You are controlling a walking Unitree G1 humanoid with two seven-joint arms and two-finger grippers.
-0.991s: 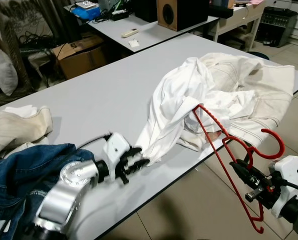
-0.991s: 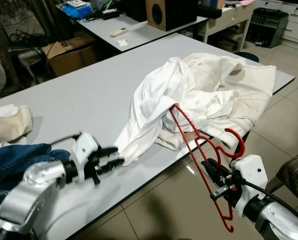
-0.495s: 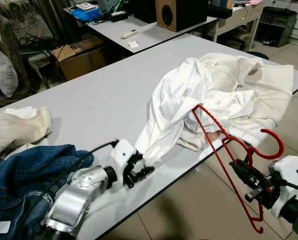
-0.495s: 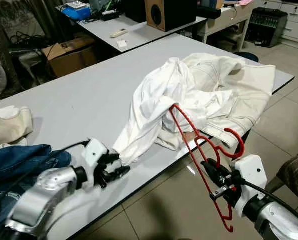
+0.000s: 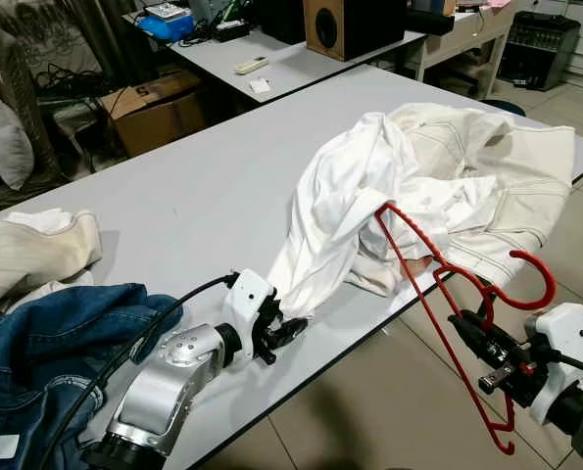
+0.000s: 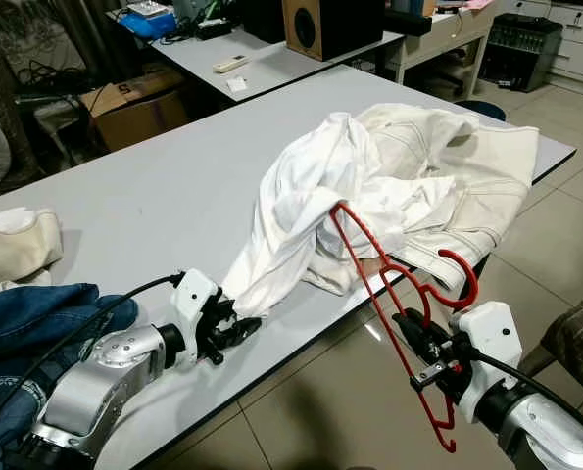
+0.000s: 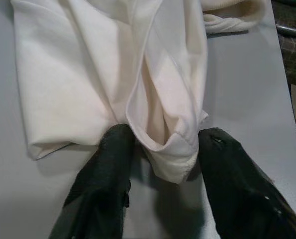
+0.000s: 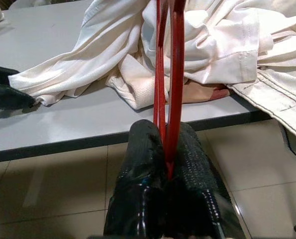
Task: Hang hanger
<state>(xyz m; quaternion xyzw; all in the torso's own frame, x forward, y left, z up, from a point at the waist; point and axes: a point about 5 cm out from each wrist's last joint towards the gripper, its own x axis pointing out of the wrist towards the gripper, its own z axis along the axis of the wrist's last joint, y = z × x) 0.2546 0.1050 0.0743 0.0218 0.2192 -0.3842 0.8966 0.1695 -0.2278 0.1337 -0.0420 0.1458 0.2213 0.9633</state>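
A red wire hanger (image 5: 438, 294) is held off the table's front edge by my right gripper (image 5: 487, 354), which is shut on its shoulder arm near the hook; the hanger's far tip pokes into a crumpled white shirt (image 5: 355, 196) on the grey table (image 5: 193, 206). In the right wrist view the fingers (image 8: 185, 164) clamp the red hanger (image 8: 167, 74). My left gripper (image 5: 281, 328) rests on the table at the shirt's lowest corner, open. In the left wrist view the shirt's hem (image 7: 170, 149) lies between the two black fingers (image 7: 105, 174), which stand apart.
A cream jacket (image 5: 497, 186) lies behind the shirt at the table's right end. Blue jeans (image 5: 46, 343) and a beige garment (image 5: 26, 250) lie at the left. A cardboard box (image 5: 154, 103), a second desk (image 5: 271, 49) and a speaker (image 5: 345, 24) stand beyond.
My left gripper has come down a little at the shirt's corner, and the hem now lies between its fingers. The right gripper and hanger have held still.
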